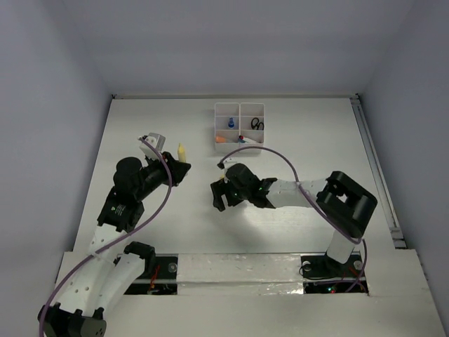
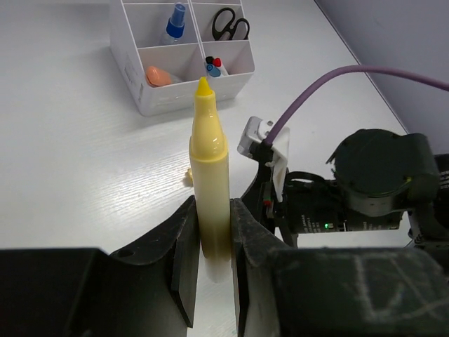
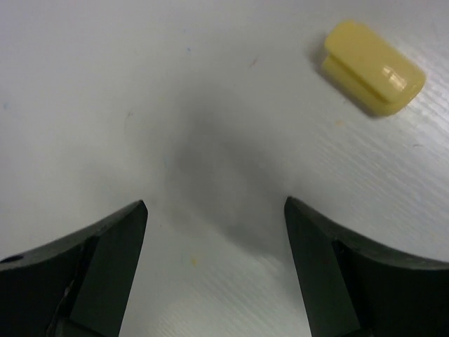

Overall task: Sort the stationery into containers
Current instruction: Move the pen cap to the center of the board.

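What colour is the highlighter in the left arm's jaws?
The highlighter is pale yellow, its tip brighter yellow; best seen in the left wrist view.

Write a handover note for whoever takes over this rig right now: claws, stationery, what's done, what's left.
Left claw: shut on the uncapped yellow plastic highlighter, tip pointing away from the claw.
Right claw: open, holding nothing; the small yellow plastic cap lies loose on the white table, off to one side of it.
White plastic organiser tray: black-handled scissors, blue-topped bottle, orange eraser and capped pens, one compartment each.
Done: those four.
Left: highlighter and cap are outside the tray; probably recap, then drop in.
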Robot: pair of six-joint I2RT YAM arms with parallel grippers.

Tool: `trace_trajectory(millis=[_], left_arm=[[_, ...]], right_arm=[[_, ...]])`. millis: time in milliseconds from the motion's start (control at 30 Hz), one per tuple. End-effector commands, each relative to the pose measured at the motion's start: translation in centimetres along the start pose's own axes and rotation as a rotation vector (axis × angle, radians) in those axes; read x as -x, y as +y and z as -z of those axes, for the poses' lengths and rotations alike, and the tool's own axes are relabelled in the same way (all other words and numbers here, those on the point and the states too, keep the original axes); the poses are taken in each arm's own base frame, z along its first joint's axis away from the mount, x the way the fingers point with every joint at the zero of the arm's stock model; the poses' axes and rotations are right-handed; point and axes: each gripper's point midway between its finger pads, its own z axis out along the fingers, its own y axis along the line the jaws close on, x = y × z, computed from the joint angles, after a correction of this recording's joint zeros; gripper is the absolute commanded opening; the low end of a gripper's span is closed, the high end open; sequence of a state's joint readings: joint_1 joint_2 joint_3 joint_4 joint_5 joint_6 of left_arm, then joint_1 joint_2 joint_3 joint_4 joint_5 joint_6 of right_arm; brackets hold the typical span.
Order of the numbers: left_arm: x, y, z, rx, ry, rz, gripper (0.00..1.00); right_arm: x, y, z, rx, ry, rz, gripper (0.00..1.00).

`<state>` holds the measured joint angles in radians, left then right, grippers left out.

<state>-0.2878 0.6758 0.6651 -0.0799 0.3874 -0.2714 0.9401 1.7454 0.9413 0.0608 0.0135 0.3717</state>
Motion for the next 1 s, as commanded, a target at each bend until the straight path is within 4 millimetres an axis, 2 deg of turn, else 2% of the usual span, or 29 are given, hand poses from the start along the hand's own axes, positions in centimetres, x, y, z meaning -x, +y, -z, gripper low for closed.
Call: trace_trajectory(millis=[0,67,200,400,633,967], left_arm=[[1.8,-0.5,0.1,-0.014,-0.051,-0.019,0.0],[1.7,-0.5,0.1,-0.014,-0.049,-0.019,0.0],[1.9,-0.3,0.2,-0.008,-0.055,-0.018,0.0],[1.9,-0.3,0.2,-0.007,-0.057,-0.019,0.0],[1.9,-0.5,0.2,-0.016,-0.055,-0.018,0.0],[1.8,-0.3,0.1,-0.011,-0.049,-0.017,0.0]], right_arm=[[0.5,-0.1,-1.2,-0.016,-0.018,-0.058,0.86],[1.0,-1.0,-1.5,-0.076,-0.027,-0.052,0.86],[0.8,-1.9,-2.9,-0.132,-0.012,-0.047,0.86],[0.4,-5.0,-3.7,-0.286,0.008,-0.095,0.86],[0.9,-6.2,-3.5,-0.34,-0.002,-0.086,0.87],[3.8,-6.8,-4.7,-0.344,-0.032,-0.059,0.8]])
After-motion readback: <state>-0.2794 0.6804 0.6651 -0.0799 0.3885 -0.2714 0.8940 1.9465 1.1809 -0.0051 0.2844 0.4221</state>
